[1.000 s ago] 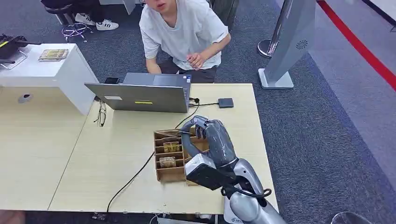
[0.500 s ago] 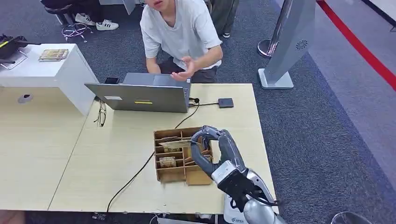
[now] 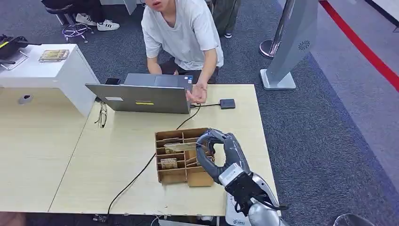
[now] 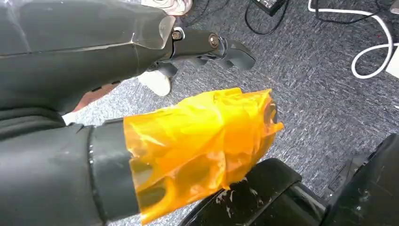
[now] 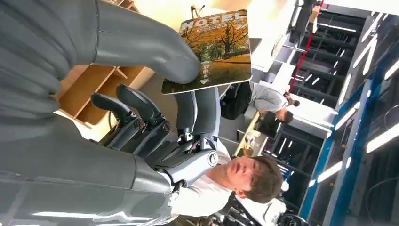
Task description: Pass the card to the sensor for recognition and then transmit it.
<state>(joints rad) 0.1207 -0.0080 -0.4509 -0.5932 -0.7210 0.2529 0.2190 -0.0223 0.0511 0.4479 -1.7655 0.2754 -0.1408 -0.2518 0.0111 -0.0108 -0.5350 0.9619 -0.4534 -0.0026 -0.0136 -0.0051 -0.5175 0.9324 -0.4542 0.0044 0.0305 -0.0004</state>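
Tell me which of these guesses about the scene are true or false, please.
1. The robot's right hand pinches a hotel card with an autumn tree picture. True.
2. The card is lying flat on the wooden table. False: it is held up over the cardboard organizer box.
3. The laptop stands open between the person and the box. True.
4. The small black sensor sits inside the box. False: it lies on the table beside the laptop, on a cable.
5. The person grips the card too. False: the person's hand is raised near the laptop, away from the card.
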